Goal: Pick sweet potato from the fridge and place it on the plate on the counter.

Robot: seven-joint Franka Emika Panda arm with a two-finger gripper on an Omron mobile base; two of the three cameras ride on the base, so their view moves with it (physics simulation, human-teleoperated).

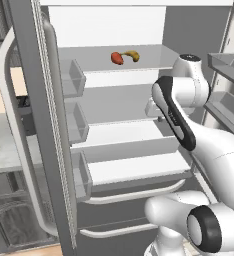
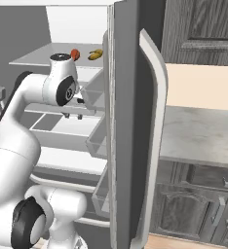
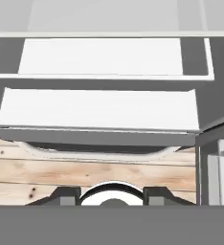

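The sweet potato (image 1: 117, 58) (image 2: 75, 54), a small reddish-orange lump, lies on the upper glass shelf of the open fridge (image 1: 124, 135) (image 2: 128, 121). My gripper (image 2: 73, 115) (image 3: 112, 196) hangs well below that shelf, in front of the middle shelves, and points down. It is open, its fingertips (image 3: 61, 195) wide apart with nothing between them. In the hand view I look down over white shelves to the wooden floor. The counter (image 2: 203, 131) (image 1: 9, 145) lies outside the fridge doors. The plate is out of view.
A yellow-brown curved item (image 1: 132, 54) (image 2: 95, 54) lies right beside the sweet potato. Both fridge doors stand open with clear bins (image 1: 74, 77) (image 2: 94, 95) and flank the arm. Dark cabinets (image 2: 199, 204) sit under the counter.
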